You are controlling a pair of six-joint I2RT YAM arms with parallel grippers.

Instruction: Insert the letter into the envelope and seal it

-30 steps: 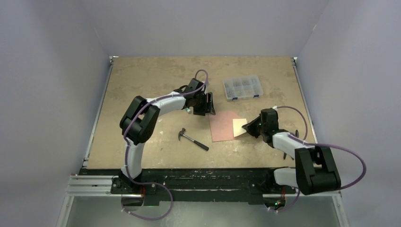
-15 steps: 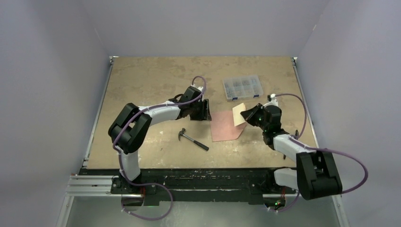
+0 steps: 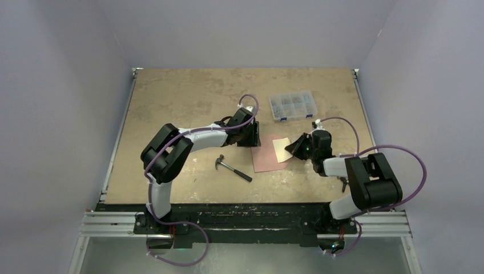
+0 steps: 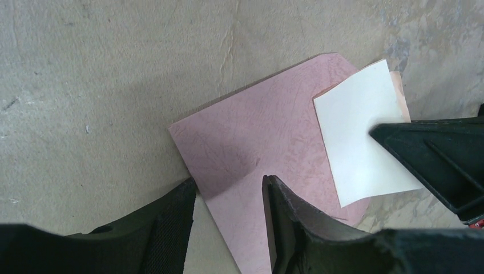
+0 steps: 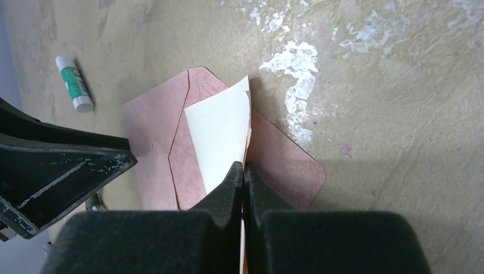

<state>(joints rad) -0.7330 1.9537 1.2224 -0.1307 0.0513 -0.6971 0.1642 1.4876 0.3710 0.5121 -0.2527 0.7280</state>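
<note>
The envelope is a flat pink paper piece lying on the table, its flap edge showing in the right wrist view. The letter is a folded sheet, cream on its visible face with a salmon edge behind, and it lies tilted over the envelope's right part. My right gripper is shut on the letter's right edge. My left gripper is open and low at the envelope's far-left corner. One finger is over the pink paper, the other over bare table.
A hammer lies left of the envelope. A clear compartment box with small parts stands behind it. A green-and-white glue stick lies beyond the envelope near the left gripper. Walls enclose the table.
My right gripper has moved the letter slightly left over the envelope. My left gripper has shifted slightly toward me at the envelope's corner.
</note>
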